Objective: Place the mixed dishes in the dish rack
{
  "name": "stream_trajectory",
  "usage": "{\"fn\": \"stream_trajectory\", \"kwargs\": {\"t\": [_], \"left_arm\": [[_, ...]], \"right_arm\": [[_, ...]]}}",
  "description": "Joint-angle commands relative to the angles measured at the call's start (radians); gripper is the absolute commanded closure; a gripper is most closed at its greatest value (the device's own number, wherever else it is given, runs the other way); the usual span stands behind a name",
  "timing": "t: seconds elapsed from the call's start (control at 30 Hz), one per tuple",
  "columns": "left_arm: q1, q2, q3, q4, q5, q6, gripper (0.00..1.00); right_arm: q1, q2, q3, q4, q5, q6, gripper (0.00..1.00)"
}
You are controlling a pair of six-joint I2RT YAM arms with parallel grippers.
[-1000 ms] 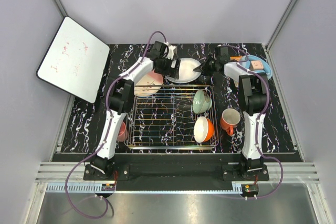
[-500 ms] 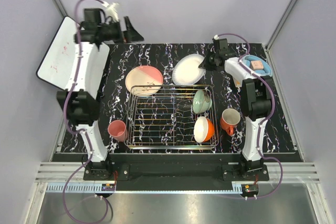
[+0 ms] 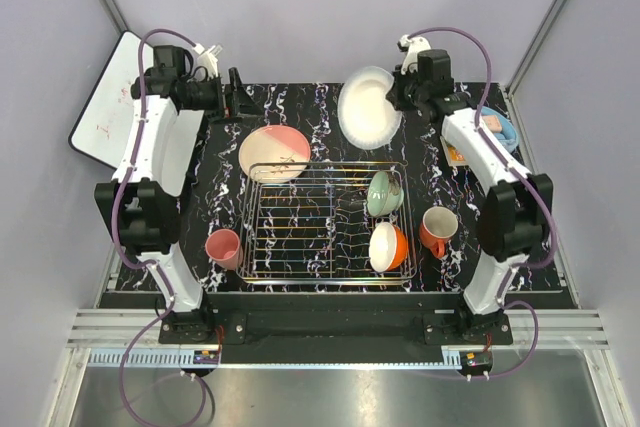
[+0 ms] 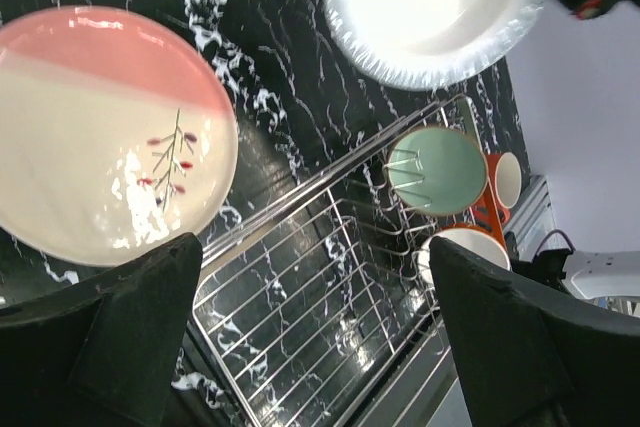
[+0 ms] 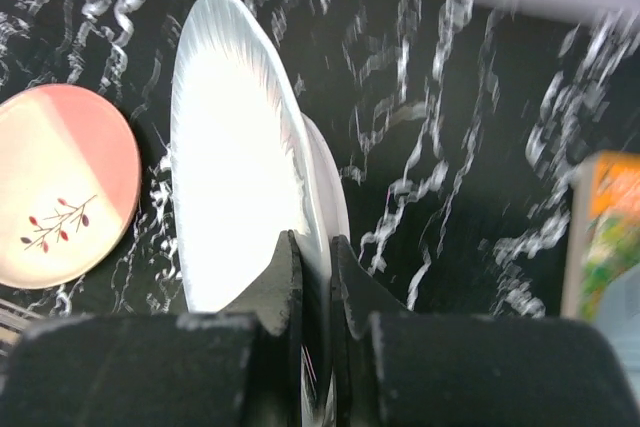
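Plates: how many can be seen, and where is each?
2. The pink plate lies flat on the table behind the dish rack's left end. The white plate is gripped by its rim in the right fingers, tilted, further right. None seems hidden.

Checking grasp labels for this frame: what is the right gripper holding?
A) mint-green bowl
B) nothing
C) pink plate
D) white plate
D: in the right wrist view the right gripper pinches the rim of the white plate. The pink plate lies flat on the table, and the mint-green bowl sits in the dish rack.
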Motion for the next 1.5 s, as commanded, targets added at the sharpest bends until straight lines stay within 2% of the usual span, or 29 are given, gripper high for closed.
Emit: {"fn": "stream_trajectory", "kwargs": {"t": [0.0, 0.07, 0.17, 0.3, 0.43, 0.57, 0.63, 0.83, 0.93, 1.2, 1.47], "left_arm": [[0.006, -0.002, 0.005, -0.1, -0.011, 0.099, 0.01], [0.006, -0.002, 0.0, -0.126, -0.038, 0.113, 0.01], [0.006, -0.007, -0.015, -0.149, -0.071, 0.159, 0.01], [0.006, -0.002, -0.027, -0.157, -0.08, 0.165, 0.01], [0.005, 0.015, -0.026, -0.157, -0.086, 0.161, 0.01], [0.006, 0.024, -0.029, -0.159, -0.091, 0.158, 0.01], [0.006, 0.026, -0.033, -0.159, -0.095, 0.158, 0.01], [0.006, 0.024, -0.038, -0.159, -0.14, 0.156, 0.01], [0.005, 0.032, -0.033, -0.159, -0.147, 0.158, 0.01], [-0.001, 0.056, -0.029, -0.159, -0.151, 0.151, 0.01], [-0.015, 0.053, -0.042, -0.157, -0.157, 0.154, 0.01]], "right_arm": [[0.107, -0.23, -0.075, 0.309, 0.027, -0.267, 1.0], [0.157, -0.297, -0.161, 0.416, 0.052, -0.422, 1.0], [0.206, -0.394, -0.305, 0.551, -0.006, -0.602, 1.0], [0.234, -0.474, -0.393, 0.575, -0.046, -0.739, 1.0], [0.24, -0.548, -0.446, 0.502, -0.155, -0.879, 1.0], [0.253, -0.597, -0.469, 0.434, -0.172, -1.003, 1.0], [0.257, -0.605, -0.457, 0.348, -0.191, -1.061, 1.0], [0.268, -0.606, -0.388, 0.133, -0.221, -1.144, 1.0], [0.276, -0.617, -0.37, 0.08, -0.244, -1.142, 1.0], [0.299, -0.661, -0.402, 0.067, -0.24, -1.144, 1.0], [0.314, -0.618, -0.391, 0.041, -0.257, -1.168, 1.0]]}}
